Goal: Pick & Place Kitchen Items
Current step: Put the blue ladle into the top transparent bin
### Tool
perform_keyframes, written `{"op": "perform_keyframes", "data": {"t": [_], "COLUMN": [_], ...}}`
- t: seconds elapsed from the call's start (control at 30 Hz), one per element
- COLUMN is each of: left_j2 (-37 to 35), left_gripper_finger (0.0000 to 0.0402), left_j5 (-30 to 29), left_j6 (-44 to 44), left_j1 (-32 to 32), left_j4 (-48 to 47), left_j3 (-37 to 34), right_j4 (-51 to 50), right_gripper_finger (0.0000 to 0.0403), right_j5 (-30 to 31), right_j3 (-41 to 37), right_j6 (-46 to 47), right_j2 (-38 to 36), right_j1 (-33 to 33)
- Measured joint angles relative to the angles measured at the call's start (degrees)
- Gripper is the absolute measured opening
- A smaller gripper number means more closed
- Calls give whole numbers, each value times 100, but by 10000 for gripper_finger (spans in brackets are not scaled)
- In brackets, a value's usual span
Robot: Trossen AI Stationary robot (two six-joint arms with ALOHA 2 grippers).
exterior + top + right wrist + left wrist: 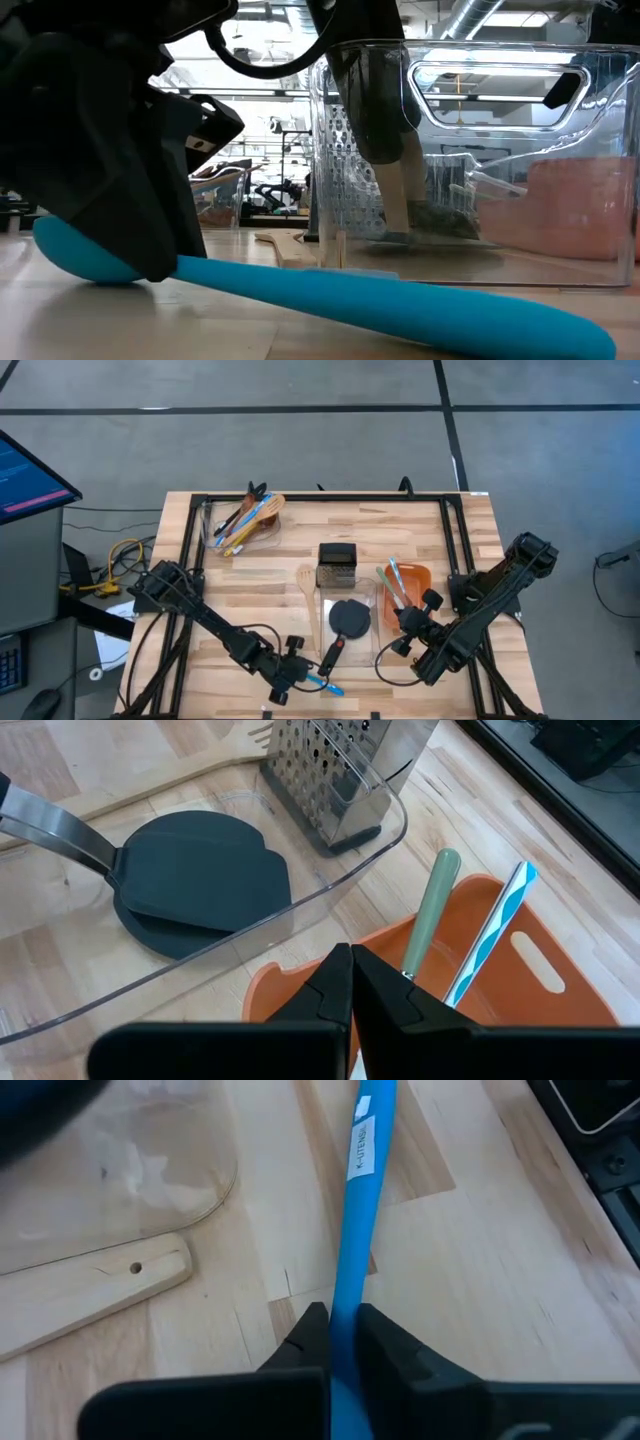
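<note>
Low view shows the left gripper (342, 1342) fingertips; it clamps the blue spoon (350, 1240) near the table's (470, 540) near edge. Right gripper (351, 982) closed, empty.

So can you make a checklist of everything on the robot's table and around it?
Surface: wooden table, pale planks inside a black frame.
Job's things: blue spoon flat on the table near the front edge; black turner in a clear bin, steel box grater just behind it; wooden spoon beside it; green and striped blue handles in an orange bin; a bundle of utensils in a second clear bin at the back left.
Clutter: nothing seen.
Grippers: left gripper shut on the blue spoon's handle; right gripper shut, empty, over the orange bin.
Cables: yellow cables left of the table.
Surroundings: grey floor, monitor at left.
</note>
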Motion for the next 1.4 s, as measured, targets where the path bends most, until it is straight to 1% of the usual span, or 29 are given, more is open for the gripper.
{"op": "perform_keyframes", "data": {"t": [0.37, 0.47, 0.67, 0.8, 1.0, 1.4], "left_j2": [11, -40, -433, -756, -1002, -970], "left_gripper_finger": [5, 5, 0, 1, 1, 1], "left_j5": [-163, -316, -307, -452, -654, -739], "left_j6": [-143, -141, -140, -142, -209, -550], "left_j1": [-222, -298, -356, -418, -525, -570], "left_j4": [0, -4, -324, -502, -655, -956], "left_j3": [-10, -15, -48, -39, -31, -24], "right_j4": [0, 0, 2, 2, 4, 22], "right_gripper_finger": [0, 0, 0, 0, 0, 0], "right_j5": [0, 0, 0, 0, 0, -2], "right_j3": [0, 0, 0, 0, 0, 0], "right_j6": [0, 0, 0, 0, 2, 2], "right_j2": [0, 0, 0, 0, 0, 0], "right_j1": [1, 8, 12, 12, 12, 12]}}
